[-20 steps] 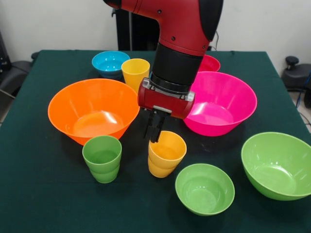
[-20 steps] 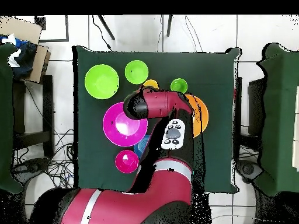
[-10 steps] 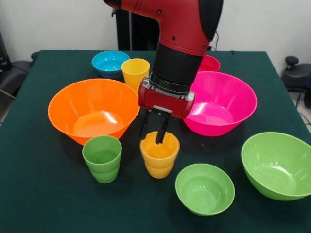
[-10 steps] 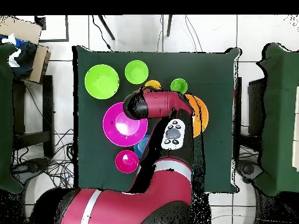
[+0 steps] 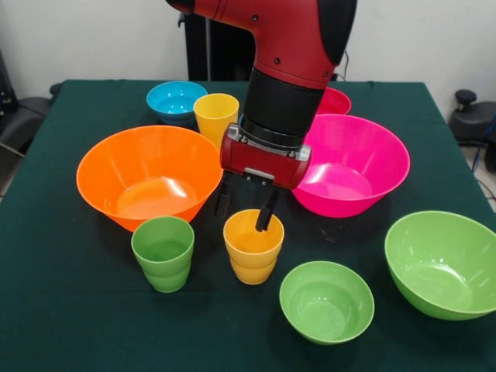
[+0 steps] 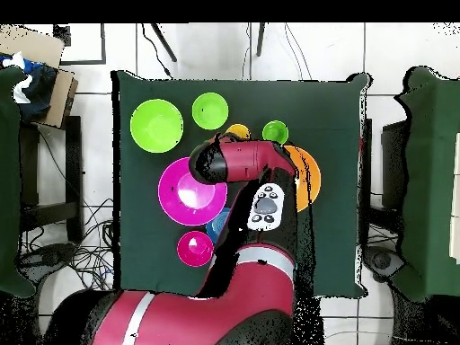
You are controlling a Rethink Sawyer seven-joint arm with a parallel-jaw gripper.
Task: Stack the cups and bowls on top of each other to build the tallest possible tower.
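1. Bowls first, placed from the orange-yellow cup [image 5: 253, 246]: the large orange bowl [image 5: 147, 175] lies behind it to the picture's left, the large pink bowl [image 5: 353, 164] behind to the right, and the large lime bowl [image 5: 442, 263] well off to the right.
2. The small lime bowl [image 5: 326, 301] sits just in front and right of that cup; a blue bowl [image 5: 176, 101] and a red-pink one [image 5: 335, 101] stand far behind it.
3. The green cup [image 5: 163, 252] stands near it on the left; the yellow cup [image 5: 216, 116] is behind, past the orange bowl's rim.
4. The gripper [image 5: 245, 211] hangs over the orange-yellow cup with jaws spread, one finger outside the rim, one over the mouth, nothing held.
5. Judged step: nothing is stacked yet. Next, either close on the cup wall or lift clear without tipping it.
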